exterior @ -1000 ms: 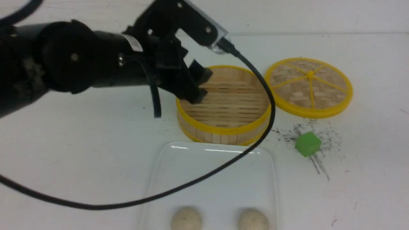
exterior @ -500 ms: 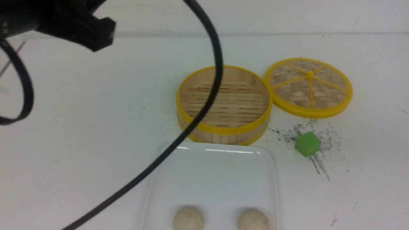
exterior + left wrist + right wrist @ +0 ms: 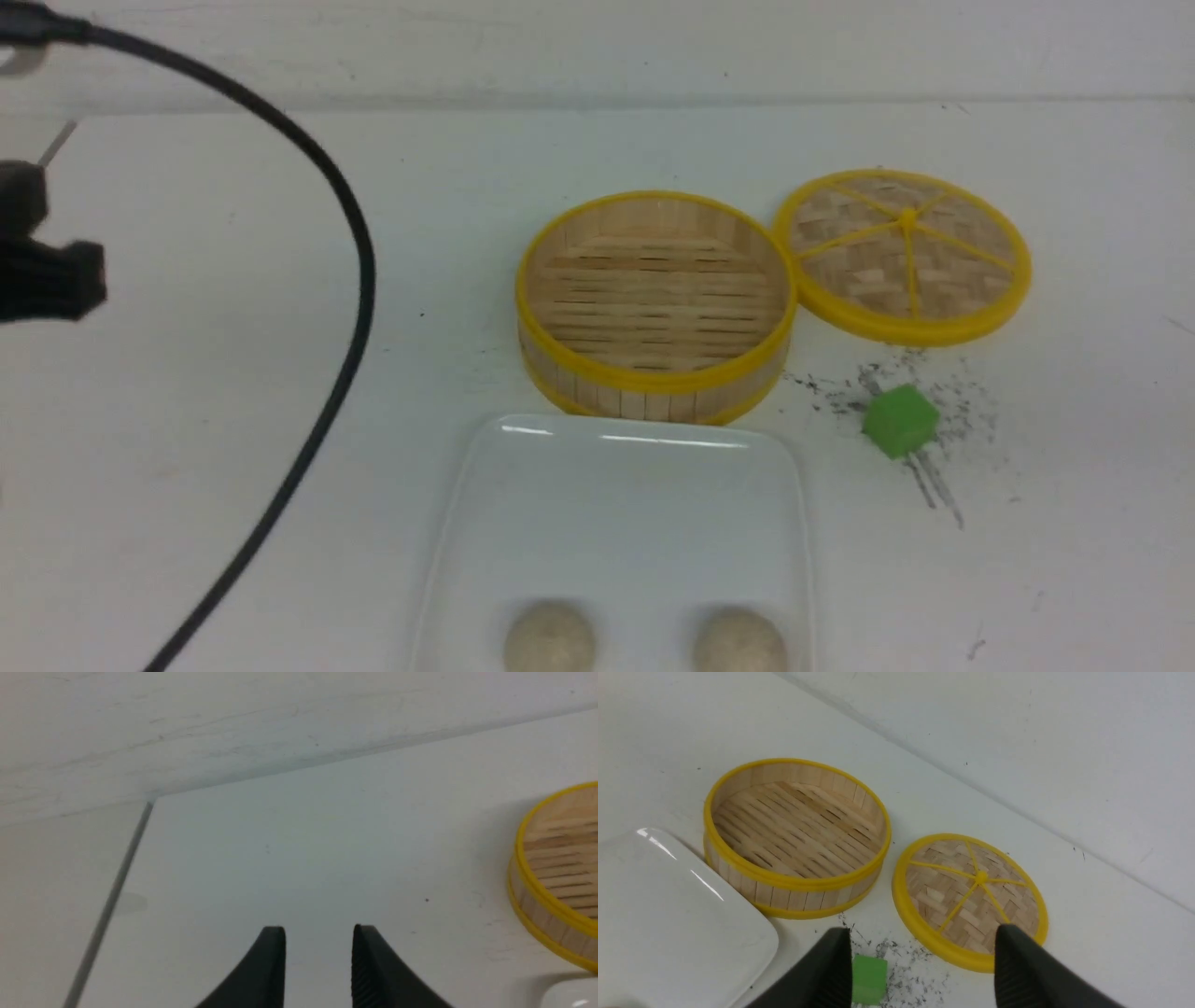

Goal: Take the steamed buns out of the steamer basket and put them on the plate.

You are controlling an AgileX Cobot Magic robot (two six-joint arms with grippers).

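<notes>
On the plate (image 3: 616, 504), by its near edge, both steamed buns (image 3: 549, 639) (image 3: 739, 641) side by side, well apart from either arm, left gripper (image 3: 318, 933) jaws parted, right gripper (image 3: 922, 933) jaws spread wide, both holding nothing

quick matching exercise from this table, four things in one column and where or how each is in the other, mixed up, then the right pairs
Things
1. steamed buns
2. steamer basket
3. woven lid
4. green cube

Place or state
A. lying flat, right of the steamer basket
B. holds nothing
C. right of the plate, nearer the robot than the woven lid
D. lying on the plate

Pairs: 1-D, 2-B, 3-A, 4-C
</notes>
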